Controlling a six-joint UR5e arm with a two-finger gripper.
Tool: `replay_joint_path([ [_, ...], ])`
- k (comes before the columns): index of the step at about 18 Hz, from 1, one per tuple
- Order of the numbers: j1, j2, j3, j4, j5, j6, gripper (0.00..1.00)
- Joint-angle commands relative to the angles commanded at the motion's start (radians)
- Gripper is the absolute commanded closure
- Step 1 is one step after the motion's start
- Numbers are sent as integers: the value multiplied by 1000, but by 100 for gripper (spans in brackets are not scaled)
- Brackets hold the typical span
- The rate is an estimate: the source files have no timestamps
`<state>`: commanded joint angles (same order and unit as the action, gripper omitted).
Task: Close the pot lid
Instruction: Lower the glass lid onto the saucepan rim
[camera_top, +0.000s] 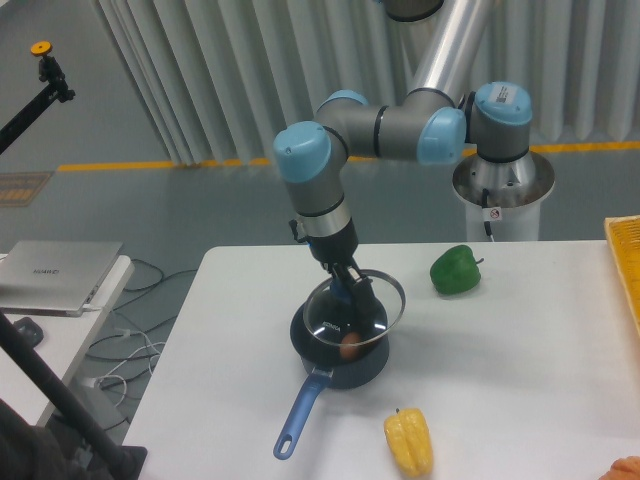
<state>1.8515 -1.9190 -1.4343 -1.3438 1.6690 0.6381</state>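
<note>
The dark round pot (340, 358) with a long blue handle (298, 412) sits on the white table, and a brown egg (350, 346) lies inside it. My gripper (358, 297) is shut on the blue knob of the glass lid (352, 308). The lid hangs tilted just above the pot, its left edge low over the pot's rim and its right edge raised. It covers most of the pot's opening from this view.
A green pepper (456, 269) lies at the back right of the table (520, 380). A yellow pepper (409, 441) rests near the front edge. A yellow crate edge (625, 262) shows at the far right. A laptop (58, 277) sits on a side stand to the left.
</note>
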Motion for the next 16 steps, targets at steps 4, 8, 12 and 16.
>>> replay_joint_path([
  [4, -17, -8, 2, 0, -5, -2, 63],
  [8, -32, -41, 9, 24, -3, -21, 63],
  [12, -51, -66, 18, 37, -2, -35, 63],
  [16, -52, -67, 15, 40, 0, -35, 63],
])
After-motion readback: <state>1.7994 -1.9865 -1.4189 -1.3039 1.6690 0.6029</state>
